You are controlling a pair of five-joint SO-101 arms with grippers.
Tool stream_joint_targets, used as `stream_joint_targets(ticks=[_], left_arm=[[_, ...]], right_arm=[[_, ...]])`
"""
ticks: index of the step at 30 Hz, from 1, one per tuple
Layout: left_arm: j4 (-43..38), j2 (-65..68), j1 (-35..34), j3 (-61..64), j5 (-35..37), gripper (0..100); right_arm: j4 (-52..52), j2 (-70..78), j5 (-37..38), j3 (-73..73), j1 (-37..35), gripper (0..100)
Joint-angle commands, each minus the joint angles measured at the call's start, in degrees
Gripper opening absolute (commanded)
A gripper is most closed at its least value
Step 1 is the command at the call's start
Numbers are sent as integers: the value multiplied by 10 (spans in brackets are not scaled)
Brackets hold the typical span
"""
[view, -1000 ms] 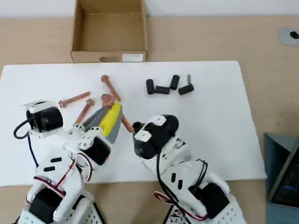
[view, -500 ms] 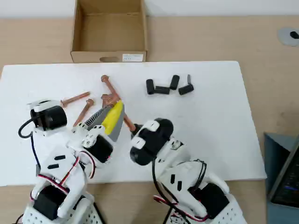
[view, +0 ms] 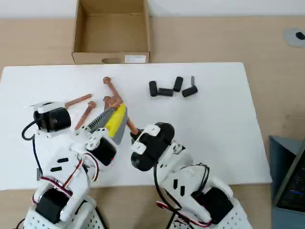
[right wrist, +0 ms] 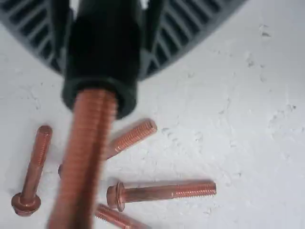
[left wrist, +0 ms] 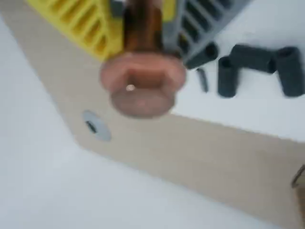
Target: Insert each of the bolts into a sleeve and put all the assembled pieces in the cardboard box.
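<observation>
Across the bench the cardboard box (view: pixel 111 58) lay empty. Left hand (left wrist: pixel 143 14) gripped a bolt (left wrist: pixel 143 86), its thread entering the sleeve (right wrist: pixel 102 71) clamped in the right hand (right wrist: pixel 102 19) (first pairing, apparently); other bolts (right wrist: pixel 162 192) and sleeves (view: pixel 165 91) waited loose.

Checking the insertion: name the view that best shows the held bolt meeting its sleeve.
Right wrist view: the bolt sits thread-first in the black sleeve, held by the right tool. The left wrist view gives its head end-on in the left tool; the high view, a short stretch between the tools.
</observation>
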Motion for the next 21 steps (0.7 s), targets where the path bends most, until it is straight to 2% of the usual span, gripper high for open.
stream_joint_targets(ticks=[1, 8, 10, 15, 21], left_arm=[[6, -4, 0, -3, -1, 2], [6, -5, 10, 17, -1, 2], [6, -5, 33, 17, -3, 2], [7, -5, 90, 17, -63, 2], [13, -5, 103, 17, -96, 2]], right_arm=[[-15, -15, 5, -3, -6, 9], [-15, -15, 5, -4, -6, 9], [-15, -15, 5, -4, -6, 9], [-15, -15, 5, -2, -6, 9], [-15, -15, 5, -1, -6, 9]])
